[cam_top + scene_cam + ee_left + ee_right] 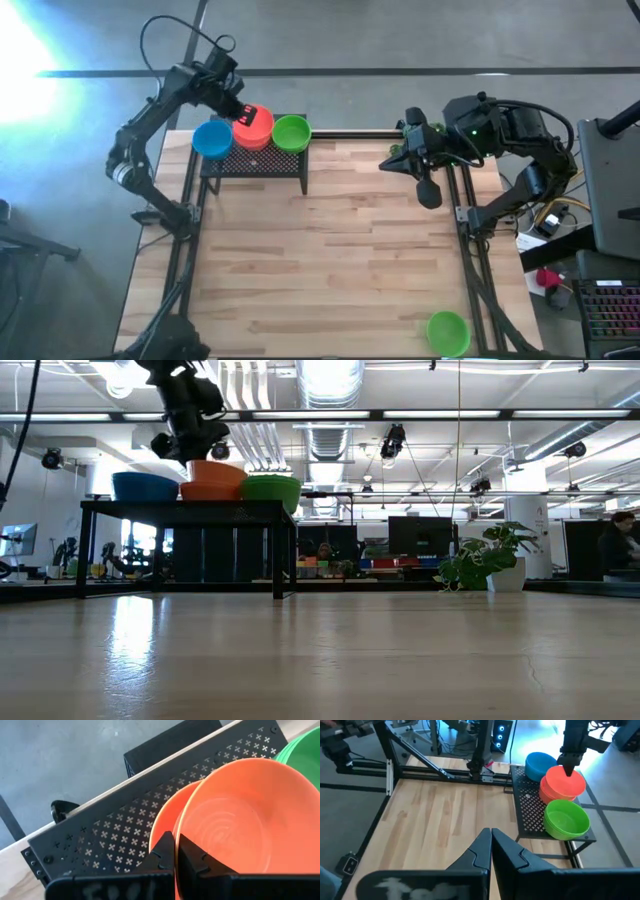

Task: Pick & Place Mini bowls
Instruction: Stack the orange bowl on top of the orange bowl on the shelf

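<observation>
A: Seen from above, the left end effector (243,110) sits over the orange bowl (255,122) on the black stand (255,160), upper left of frame, between a blue bowl (212,139) and a green bowl (291,131). A lone green bowl (447,331) lies lower right on the worktop (320,260).

B: At table height, the orange bowl (215,471) tops a stack.

A: The left wrist camera shows fingers (162,852) pinching its rim (176,827). Placing, or lifting; next comes release or a straight rise.

B: The right end effector (491,847), closed and empty, waits.

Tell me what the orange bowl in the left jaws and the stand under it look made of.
Orange bowl: probably moulded plastic, with a smooth, soft sheen and faint concentric rings inside. Stand: looks like black matte sheet metal, punched with small cross-shaped holes; the left gripper has its jaws on the bowl's rim.
</observation>
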You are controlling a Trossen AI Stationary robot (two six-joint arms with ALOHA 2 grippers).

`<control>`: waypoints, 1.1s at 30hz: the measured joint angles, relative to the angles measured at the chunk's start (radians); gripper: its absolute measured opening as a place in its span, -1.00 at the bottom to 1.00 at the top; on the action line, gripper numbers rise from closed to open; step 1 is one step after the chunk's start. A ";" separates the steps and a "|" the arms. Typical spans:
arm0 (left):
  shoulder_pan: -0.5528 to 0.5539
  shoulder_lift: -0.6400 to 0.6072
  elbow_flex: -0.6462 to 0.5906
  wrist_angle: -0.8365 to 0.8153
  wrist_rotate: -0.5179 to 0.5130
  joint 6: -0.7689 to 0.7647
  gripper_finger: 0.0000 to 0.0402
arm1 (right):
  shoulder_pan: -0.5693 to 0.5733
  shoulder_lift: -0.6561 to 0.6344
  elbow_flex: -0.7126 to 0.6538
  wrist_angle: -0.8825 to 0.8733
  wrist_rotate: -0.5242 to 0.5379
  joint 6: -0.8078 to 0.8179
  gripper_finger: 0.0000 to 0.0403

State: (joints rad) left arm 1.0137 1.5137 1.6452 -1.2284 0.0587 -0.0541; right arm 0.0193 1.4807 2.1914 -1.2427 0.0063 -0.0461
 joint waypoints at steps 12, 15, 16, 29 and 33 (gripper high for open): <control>0.001 0.006 0.006 -0.001 0.000 0.008 -0.93 | 0.000 0.000 0.000 0.000 0.030 0.006 -0.96; 0.001 0.006 0.006 -0.001 0.000 0.007 -0.89 | 0.000 0.000 0.000 0.000 0.062 0.011 -0.96; 0.001 0.006 0.006 -0.001 0.000 0.004 -0.87 | 0.000 0.000 0.000 0.000 0.071 0.012 -0.96; 0.001 0.005 0.035 -0.003 0.001 -0.003 -0.45 | 0.000 0.000 0.000 0.000 0.076 0.021 -0.96; 0.001 0.005 0.087 -0.005 0.001 0.006 -0.44 | 0.000 0.000 0.000 0.000 0.076 0.021 -0.96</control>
State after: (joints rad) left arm 1.0145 1.5188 1.7322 -1.2335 0.0597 -0.0481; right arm 0.0189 1.4811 2.1914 -1.2427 0.0822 -0.0254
